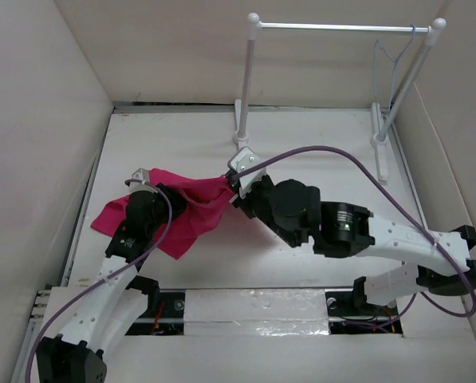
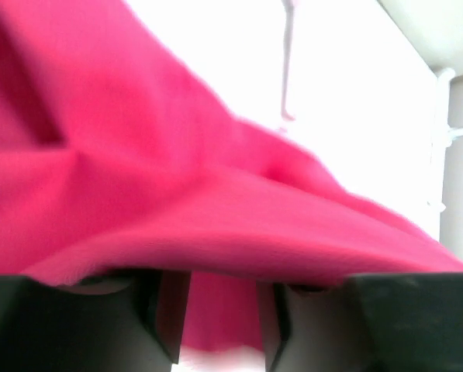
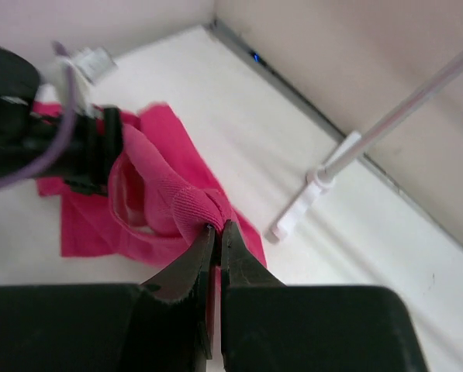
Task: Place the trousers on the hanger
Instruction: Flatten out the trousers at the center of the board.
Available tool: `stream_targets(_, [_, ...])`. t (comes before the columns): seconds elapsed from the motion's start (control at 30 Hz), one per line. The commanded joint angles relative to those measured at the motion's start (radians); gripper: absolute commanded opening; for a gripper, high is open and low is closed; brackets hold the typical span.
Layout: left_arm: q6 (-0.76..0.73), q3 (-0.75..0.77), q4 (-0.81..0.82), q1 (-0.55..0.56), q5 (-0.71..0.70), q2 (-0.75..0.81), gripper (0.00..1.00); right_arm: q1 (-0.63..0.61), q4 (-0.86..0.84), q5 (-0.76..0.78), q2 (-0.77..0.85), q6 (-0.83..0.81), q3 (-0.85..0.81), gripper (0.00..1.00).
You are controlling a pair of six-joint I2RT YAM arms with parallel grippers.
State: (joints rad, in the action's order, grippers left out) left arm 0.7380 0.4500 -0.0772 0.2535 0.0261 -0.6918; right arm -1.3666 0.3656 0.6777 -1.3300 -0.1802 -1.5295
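The magenta trousers [image 1: 196,214] lie bunched on the table's left half, partly lifted between both grippers. My right gripper [image 1: 236,187] is shut on a fold of the fabric, as its wrist view shows [image 3: 217,226], with the trousers [image 3: 150,174] hanging in a loop beyond. My left gripper [image 1: 172,199] is closing on the other end; in its wrist view the trousers [image 2: 177,178] drape over and between its fingers [image 2: 219,314]. The thin pale hanger [image 1: 391,57] hangs from the rack bar at the far right, away from both grippers.
The white-poled rack [image 1: 341,26] with a silver bar stands at the back of the table; its foot shows in the right wrist view [image 3: 312,190]. Cardboard walls [image 1: 38,120] enclose the table on the left, back and right.
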Motion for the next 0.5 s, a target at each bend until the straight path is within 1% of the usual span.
stream_targets(0.0, [-0.037, 0.046, 0.059, 0.001, 0.06, 0.029, 0.27, -0.141, 0.046, 0.162, -0.004, -0.087, -0.2, 0.0])
stream_targets(0.03, [-0.038, 0.05, 0.062, 0.001, 0.08, 0.034, 0.25, -0.207, 0.079, 0.234, -0.029, -0.088, -0.296, 0.0])
stream_targets(0.07, [-0.042, 0.061, 0.06, 0.001, 0.084, 0.04, 0.22, -0.23, 0.114, 0.247, -0.072, -0.068, -0.345, 0.0])
stream_targets(0.1, [-0.045, 0.065, 0.054, 0.001, 0.084, 0.041, 0.22, -0.245, 0.187, 0.25, -0.087, -0.049, -0.386, 0.0])
stream_targets(0.13, [-0.052, 0.072, 0.053, 0.001, 0.077, 0.052, 0.21, -0.27, 0.208, 0.252, -0.096, -0.03, -0.42, 0.0])
stream_targets(0.17, [-0.055, 0.084, 0.047, 0.001, 0.072, 0.057, 0.19, -0.27, 0.214, 0.255, -0.087, -0.004, -0.437, 0.0])
stream_targets(0.2, [-0.063, 0.088, 0.042, 0.001, 0.066, 0.061, 0.19, -0.27, 0.199, 0.26, -0.071, 0.01, -0.42, 0.0])
stream_targets(0.23, [-0.069, 0.093, 0.04, 0.001, 0.051, 0.064, 0.19, -0.261, 0.173, 0.31, -0.046, 0.015, -0.385, 0.0])
stream_targets(0.27, [-0.074, 0.102, 0.04, 0.001, 0.044, 0.061, 0.19, -0.2, 0.153, 0.331, -0.017, 0.045, -0.285, 0.0])
stream_targets(0.3, [-0.075, 0.104, 0.048, 0.001, 0.04, 0.057, 0.19, -0.143, 0.162, 0.327, 0.044, 0.083, -0.234, 0.0])
stream_targets(0.33, [-0.072, 0.107, 0.053, 0.001, 0.038, 0.037, 0.19, -0.068, 0.168, 0.239, 0.078, 0.122, -0.177, 0.0])
stream_targets(0.37, [-0.069, 0.118, 0.059, 0.001, 0.043, 0.025, 0.19, 0.101, 0.165, 0.196, 0.113, 0.177, -0.105, 0.0])
stream_targets(0.4, [-0.066, 0.121, 0.071, 0.001, 0.047, 0.012, 0.19, 0.185, 0.144, 0.163, 0.176, 0.214, 0.054, 0.0])
stream_targets(0.47, [-0.063, 0.118, 0.125, 0.001, 0.07, -0.032, 0.19, 0.352, 0.133, 0.12, 0.222, 0.275, 0.202, 0.0])
